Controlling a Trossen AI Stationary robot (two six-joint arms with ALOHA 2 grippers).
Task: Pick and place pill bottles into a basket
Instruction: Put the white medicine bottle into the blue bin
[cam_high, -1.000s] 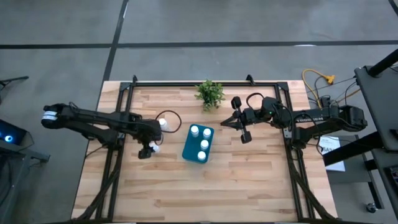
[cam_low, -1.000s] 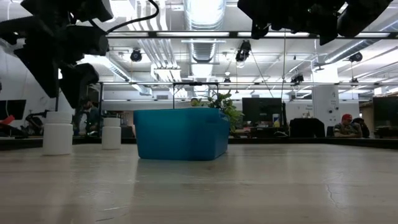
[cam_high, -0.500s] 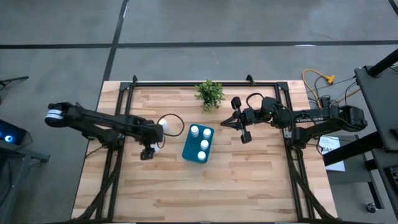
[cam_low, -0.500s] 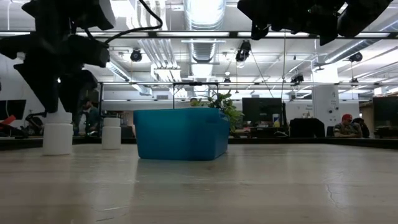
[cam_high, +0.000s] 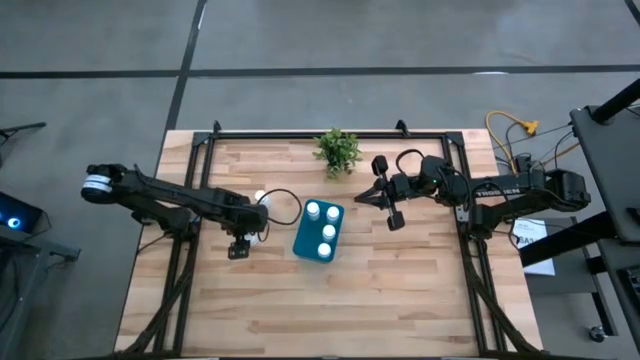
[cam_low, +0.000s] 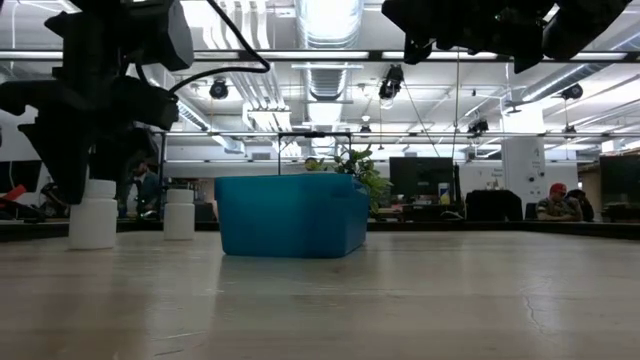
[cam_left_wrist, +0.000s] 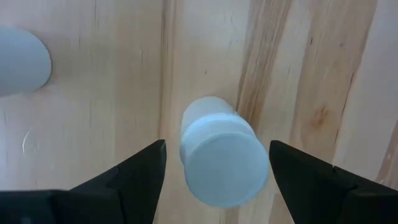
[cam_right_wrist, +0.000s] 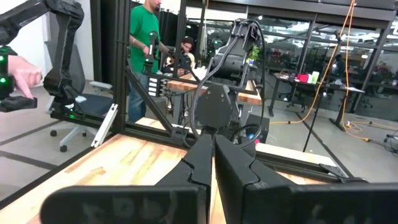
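From above, I have the left gripper (cam_high: 243, 238) at nine o'clock of the basket (cam_high: 303, 243), which holds four pill bottles (cam_high: 327, 232). The right gripper (cam_high: 383, 195) waits at two o'clock, fingers shut. At table level, a second bottle (cam_low: 180, 214) stands between. My left wrist view shows open fingers (cam_left_wrist: 134, 177) straddling the target bottle (cam_left_wrist: 224, 162), ungripped.
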